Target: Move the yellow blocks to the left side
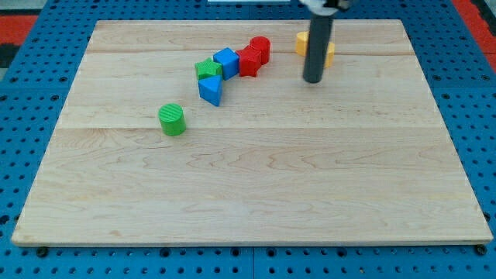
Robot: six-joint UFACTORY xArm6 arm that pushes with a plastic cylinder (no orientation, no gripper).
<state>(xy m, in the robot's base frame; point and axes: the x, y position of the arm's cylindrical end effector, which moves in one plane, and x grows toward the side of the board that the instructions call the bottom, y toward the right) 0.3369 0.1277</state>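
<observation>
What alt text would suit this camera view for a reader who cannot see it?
My tip rests on a wooden board just below the yellow blocks near the view's top right. To their left cluster red blocks, blue blocks and a green block; a green cylinder sits apart, lower left.

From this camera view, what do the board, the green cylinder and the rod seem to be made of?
The board looks like pale, unpainted wood with a matt finish: grain lines and plank seams show. The green cylinder seems to be plastic, perhaps 3D-printed, since its colour is uniform and its side appears faintly ribbed; I cannot be sure. The rod ending in my tip is dark and smooth, with a dull sheen, either metal or plastic.
</observation>
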